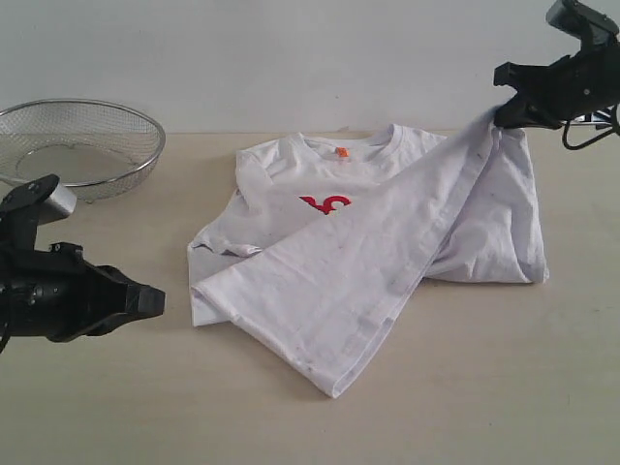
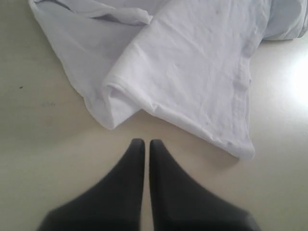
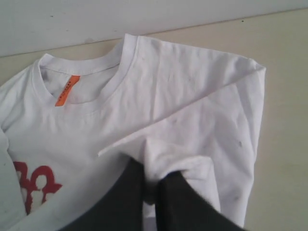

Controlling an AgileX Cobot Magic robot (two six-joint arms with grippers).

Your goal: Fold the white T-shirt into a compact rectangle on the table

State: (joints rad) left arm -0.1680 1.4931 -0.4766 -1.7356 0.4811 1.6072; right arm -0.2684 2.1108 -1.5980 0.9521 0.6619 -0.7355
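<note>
A pale table (image 1: 484,387) sits by a white wall, with a wire basket (image 1: 77,145) at 10 o'clock. The white T-shirt (image 1: 368,262) lies in the middle, partly folded. One flap covers some red letters, but it is no neat rectangle yet. The right gripper (image 1: 508,109), at 2 o'clock, pinches a shirt corner up off the table. The left gripper (image 1: 155,300), at 8 o'clock, is closed and empty, near the shirt.

Black arms (image 1: 58,291), tapered matte gripper fingers (image 2: 120,192)
</note>
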